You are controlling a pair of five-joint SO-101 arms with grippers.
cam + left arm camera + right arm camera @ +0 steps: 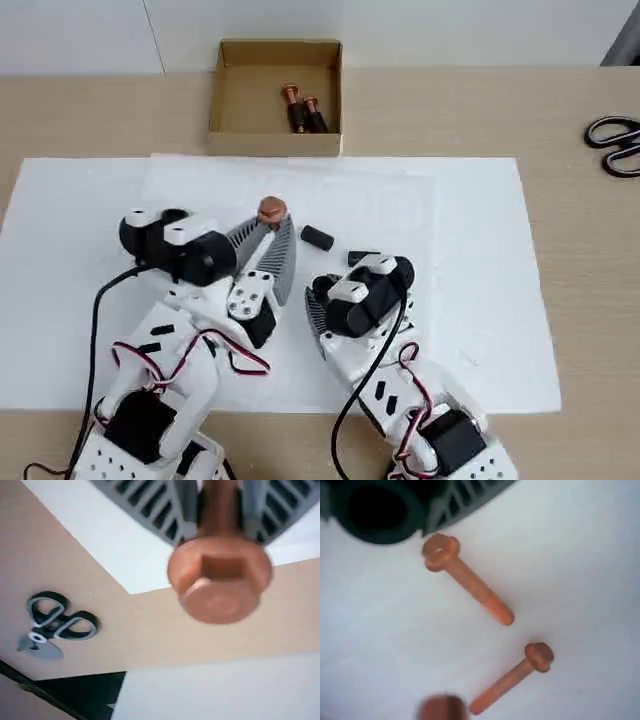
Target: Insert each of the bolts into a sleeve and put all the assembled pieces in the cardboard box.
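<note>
**Bolt and sleeve each gripped for mating; two pieces already boxed**

The table (590,260) carried a white paper sheet (460,300), probably laid as a plain work area so small parts stand out. The cardboard box (245,105) sat open just past the sheet's far edge, within reach for drop-offs. Scissors (615,143) lay on bare table well off to the side, not part of the task.

The left gripper (268,228) was clamped on the held bolt (220,580) by the shank, with the head sticking out past the fingertips. That grip covered most of the shank, so sleeving it from here looked awkward.

The right gripper (355,262), near the left one over mid-sheet, appeared closed on the held sleeve (375,512). Its bore faced the wrist camera, likely to keep the hole free for a bolt.

A loose sleeve (317,238) lay on the sheet between the two grippers. Two loose bolts (467,582) (512,677) lay apart on the paper below the right gripper. Two assembled pieces (303,108) lay side by side in the box, so the task looked partway done.

- **Bolts:** copper-orange, with a flanged hex head and a plain straight shank.
- **Sleeves:** short black tubes with a thick wall and a round bore.
</note>
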